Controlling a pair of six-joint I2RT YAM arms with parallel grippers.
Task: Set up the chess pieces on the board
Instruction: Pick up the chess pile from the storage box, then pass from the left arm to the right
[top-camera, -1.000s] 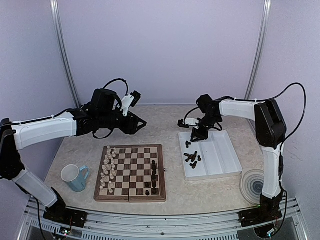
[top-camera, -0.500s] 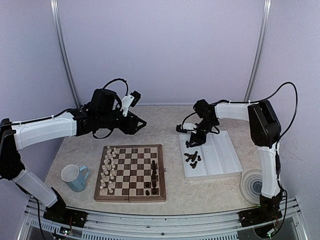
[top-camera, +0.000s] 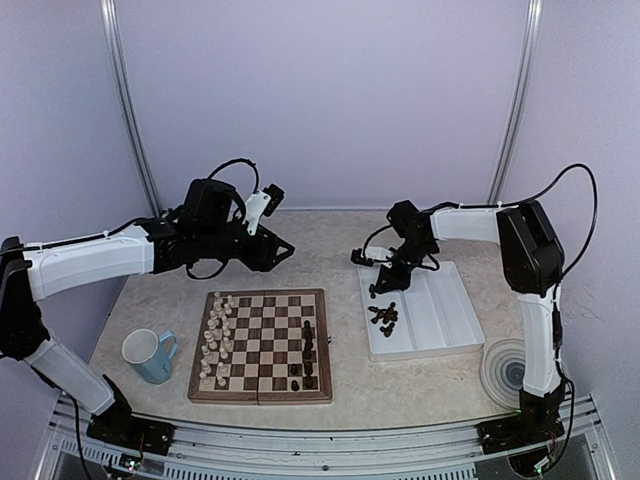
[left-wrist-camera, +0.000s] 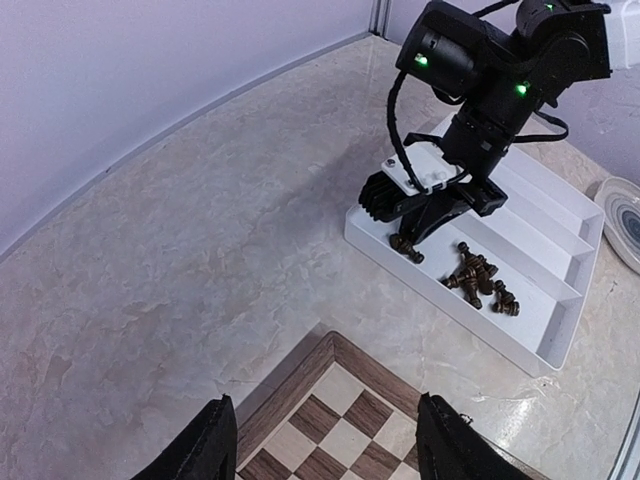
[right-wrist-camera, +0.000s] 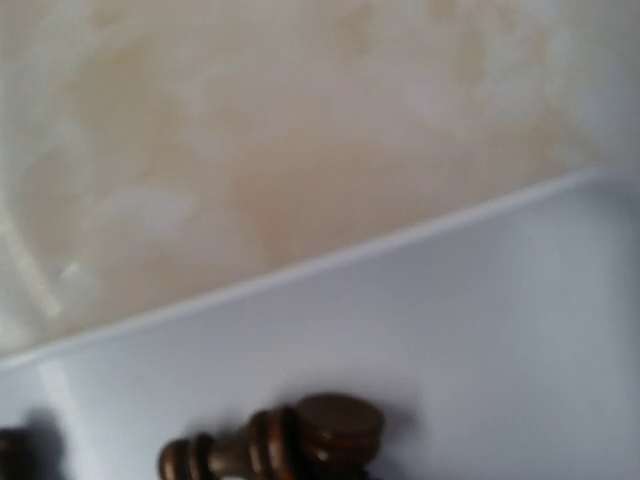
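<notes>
The board (top-camera: 260, 294) lies at the table's middle, cream-white figures (top-camera: 215, 338) along its left side and a few dark chess pieces (top-camera: 308, 345) along its right. More dark pieces (top-camera: 384, 316) lie loose in a white tray (top-camera: 445, 315). My right gripper (top-camera: 381, 286) reaches down into the tray's far-left corner, shut on one dark piece (left-wrist-camera: 406, 246). That piece (right-wrist-camera: 275, 445) lies on its side at the bottom of the right wrist view, where the fingers are hidden. My left gripper (top-camera: 285, 247) hovers open and empty above the board's far corner (left-wrist-camera: 300, 385).
A light blue mug (top-camera: 150, 355) stands left of the board. A round white-and-grey disc (top-camera: 505, 372) lies at the table's right front, beside the tray. Pale walls close in the back and both sides.
My right gripper moved slightly left and down into the tray's corner and closed there. The left arm stayed still.
</notes>
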